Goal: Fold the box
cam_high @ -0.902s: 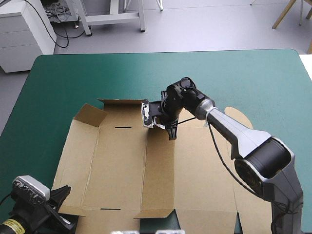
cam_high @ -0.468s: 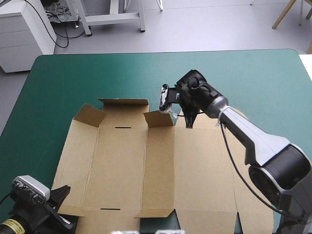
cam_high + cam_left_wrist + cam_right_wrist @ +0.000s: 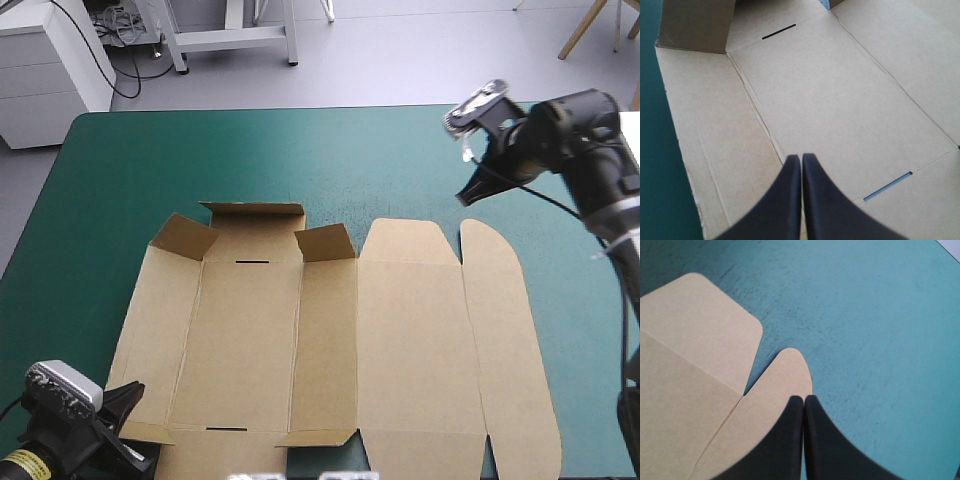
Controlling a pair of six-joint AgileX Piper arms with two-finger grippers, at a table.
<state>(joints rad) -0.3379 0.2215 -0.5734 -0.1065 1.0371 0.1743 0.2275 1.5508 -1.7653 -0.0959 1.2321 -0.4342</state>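
The brown box (image 3: 400, 340) lies as a cut sheet on the teal-green cover, mostly flat. Three small flaps along its far left part stand partly raised, among them the middle far flap (image 3: 326, 243). My right gripper (image 3: 466, 197) hangs shut and empty above the table, beyond the sheet's far right corner. In the right wrist view its tips (image 3: 803, 397) hover over the rounded end flap (image 3: 775, 390). My left gripper (image 3: 130, 400) is shut at the sheet's near left corner. Its tips (image 3: 801, 156) rest low over the left panels of the box (image 3: 840, 100), holding nothing.
Two thin slots (image 3: 778, 31) mark the box's base panel. A low flap (image 3: 315, 437) is bent up at the near edge. Bare teal-green cover (image 3: 420, 160) stretches beyond the sheet to the far edge.
My right gripper has left the middle far flap, risen and swung to the table's far right. The flap it was at now stands partly raised. The left arm has not moved.
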